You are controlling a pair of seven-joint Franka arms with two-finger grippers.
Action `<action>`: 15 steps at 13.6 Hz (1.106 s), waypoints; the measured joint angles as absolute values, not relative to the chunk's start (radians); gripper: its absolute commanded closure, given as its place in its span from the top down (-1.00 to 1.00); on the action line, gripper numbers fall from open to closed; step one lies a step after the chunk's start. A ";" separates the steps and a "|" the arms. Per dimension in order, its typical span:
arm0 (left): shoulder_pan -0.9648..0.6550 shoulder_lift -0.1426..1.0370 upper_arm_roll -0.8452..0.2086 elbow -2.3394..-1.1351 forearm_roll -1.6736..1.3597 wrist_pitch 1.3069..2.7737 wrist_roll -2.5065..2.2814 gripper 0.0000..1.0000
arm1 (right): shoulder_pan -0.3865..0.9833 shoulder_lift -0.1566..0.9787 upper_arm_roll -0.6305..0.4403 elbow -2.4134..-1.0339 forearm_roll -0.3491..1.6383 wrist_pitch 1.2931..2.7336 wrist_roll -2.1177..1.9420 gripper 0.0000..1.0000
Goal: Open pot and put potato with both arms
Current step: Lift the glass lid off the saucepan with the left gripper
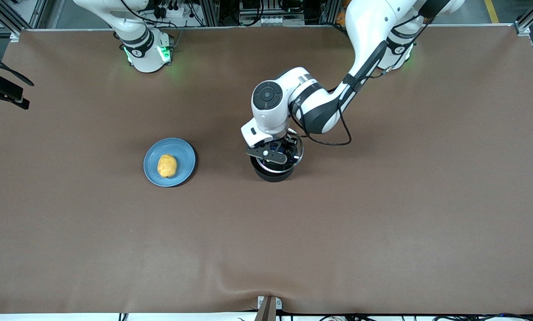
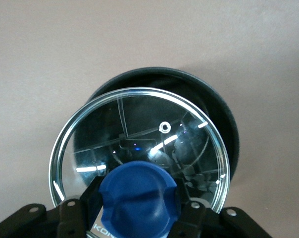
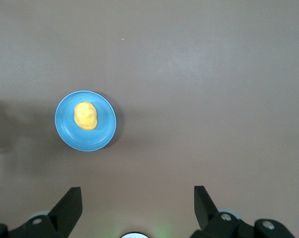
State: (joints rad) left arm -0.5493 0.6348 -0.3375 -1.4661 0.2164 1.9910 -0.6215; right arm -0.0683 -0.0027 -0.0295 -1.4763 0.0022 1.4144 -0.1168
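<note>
The black pot (image 1: 273, 173) stands mid-table; its blue handle is hidden under the left arm. My left gripper (image 1: 275, 150) is shut on the blue knob (image 2: 137, 198) of the glass lid (image 2: 139, 129). The lid sits a little off-centre over the pot's rim (image 2: 224, 114), seemingly raised slightly. The yellow-orange potato (image 1: 167, 165) lies on a blue plate (image 1: 181, 151) toward the right arm's end. My right gripper (image 3: 138, 203) is open and empty, high above the table, with the potato (image 3: 85, 115) and plate (image 3: 105, 130) far below it. It is partly in the front view.
The right arm's base (image 1: 146, 49) stands at the table's top edge. My black right gripper (image 1: 3, 89) juts in at the right arm's end. A small bracket (image 1: 268, 307) sits at the table edge nearest the front camera.
</note>
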 measured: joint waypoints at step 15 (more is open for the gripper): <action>-0.085 0.395 -0.333 -1.522 0.201 1.795 -0.392 -1.00 | -0.019 0.028 -0.020 -1.479 0.002 1.424 -0.117 1.00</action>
